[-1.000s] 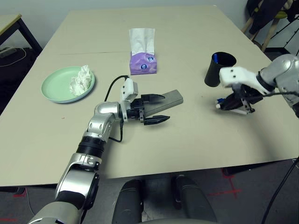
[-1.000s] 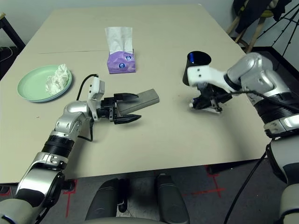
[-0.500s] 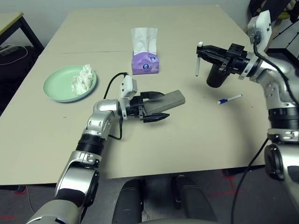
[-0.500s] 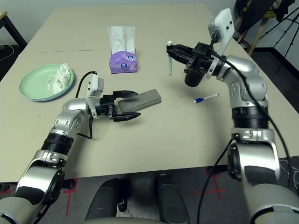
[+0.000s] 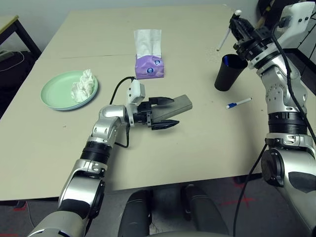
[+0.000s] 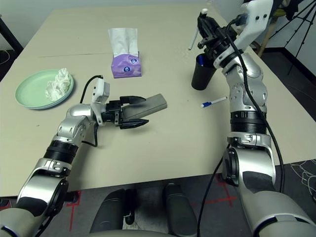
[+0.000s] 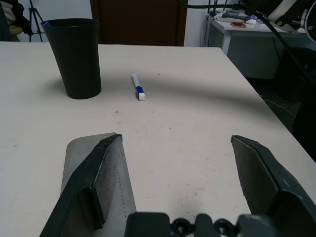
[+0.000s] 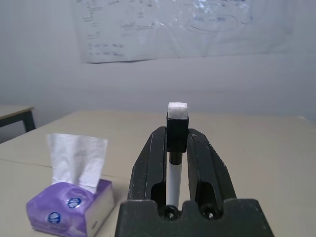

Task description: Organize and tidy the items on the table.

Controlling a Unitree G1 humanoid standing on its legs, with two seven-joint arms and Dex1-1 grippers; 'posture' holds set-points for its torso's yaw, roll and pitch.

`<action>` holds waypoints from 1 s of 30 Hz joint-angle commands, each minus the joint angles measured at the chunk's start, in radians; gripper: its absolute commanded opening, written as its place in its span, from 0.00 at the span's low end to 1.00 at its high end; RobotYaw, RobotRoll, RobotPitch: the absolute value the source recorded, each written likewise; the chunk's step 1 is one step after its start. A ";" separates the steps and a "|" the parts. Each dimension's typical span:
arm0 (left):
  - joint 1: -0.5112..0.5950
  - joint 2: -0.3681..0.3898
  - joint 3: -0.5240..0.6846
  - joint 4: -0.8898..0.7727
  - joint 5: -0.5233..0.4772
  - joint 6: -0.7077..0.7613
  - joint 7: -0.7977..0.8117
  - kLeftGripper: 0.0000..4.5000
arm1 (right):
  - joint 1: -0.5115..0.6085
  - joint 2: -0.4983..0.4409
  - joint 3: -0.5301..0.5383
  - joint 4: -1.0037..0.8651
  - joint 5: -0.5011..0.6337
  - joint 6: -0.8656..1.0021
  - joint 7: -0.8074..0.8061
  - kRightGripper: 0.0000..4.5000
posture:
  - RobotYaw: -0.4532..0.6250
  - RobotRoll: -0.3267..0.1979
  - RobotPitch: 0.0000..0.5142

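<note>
Right gripper (image 6: 203, 25) is pinching a white pen (image 6: 193, 37) just above the black cup (image 6: 203, 72), pen slanting toward seven o'clock beside the cup's mouth, while left gripper (image 5: 165, 113) is resting spread around the grey glasses case (image 5: 178, 105) at counter (image 5: 197, 148) centre.

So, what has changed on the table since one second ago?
The right gripper, which was low over the table beside the cup, took one pen and lifted it above the cup, shut on it. A second pen lies on the table near the cup. The open left gripper, the case, plate, tissue and tissue box stayed as they were.
</note>
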 commanded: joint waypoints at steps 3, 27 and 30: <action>0.011 0.011 -0.003 -0.008 -0.009 0.009 -0.004 1.00 | -0.045 -0.003 -0.033 0.040 -0.007 0.081 -0.167 0.09 | 0.41 0.62 0.24; -0.088 0.010 0.072 0.066 0.014 0.029 0.200 1.00 | -0.008 -0.043 0.011 -0.054 -0.041 0.230 -0.246 0.09 | 0.41 0.62 0.23; -0.085 0.015 0.075 0.059 0.013 0.036 0.224 1.00 | -0.003 -0.048 0.019 -0.060 -0.046 0.247 -0.236 0.09 | 0.41 0.62 0.23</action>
